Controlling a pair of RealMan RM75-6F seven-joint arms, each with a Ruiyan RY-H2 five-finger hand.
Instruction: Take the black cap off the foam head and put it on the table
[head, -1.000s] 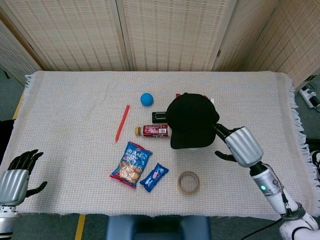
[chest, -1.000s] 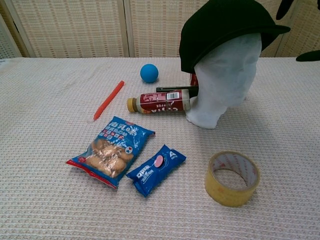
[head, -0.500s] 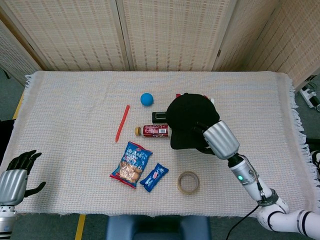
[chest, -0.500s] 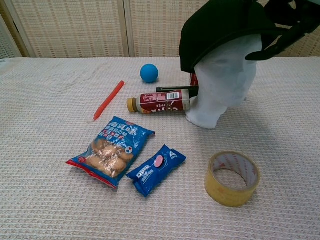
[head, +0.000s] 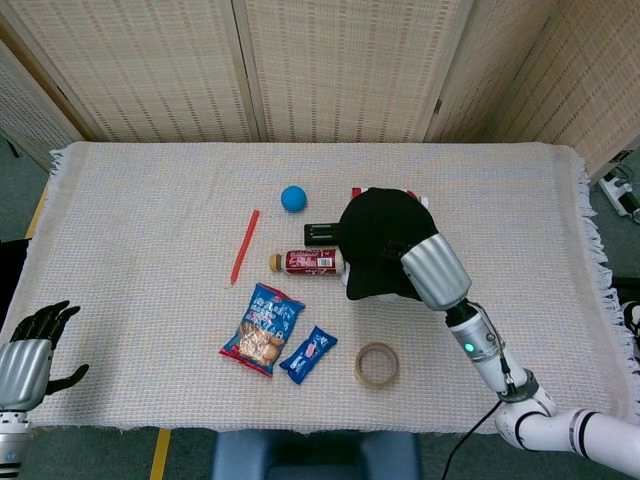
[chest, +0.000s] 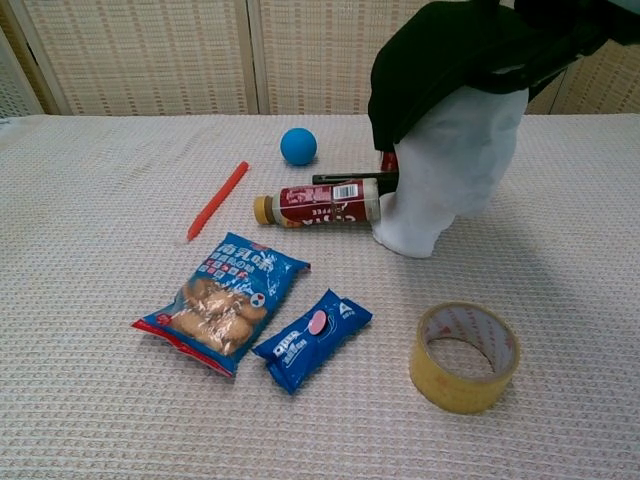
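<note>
The black cap sits on the white foam head, which stands upright right of the table's middle. My right hand reaches over the cap from the front right and grips its brim side; in the chest view its dark fingers blend into the cap at the top right. The cap is tilted. My left hand hovers at the table's near left corner with fingers apart, holding nothing.
A brown bottle and a black box lie just left of the head. A blue ball and red stick lie further left. A snack bag, blue packet and tape roll lie near the front.
My right hand swung in from the right, closed on the cap, and has shifted it slightly right on the head. The left hand has barely moved.
</note>
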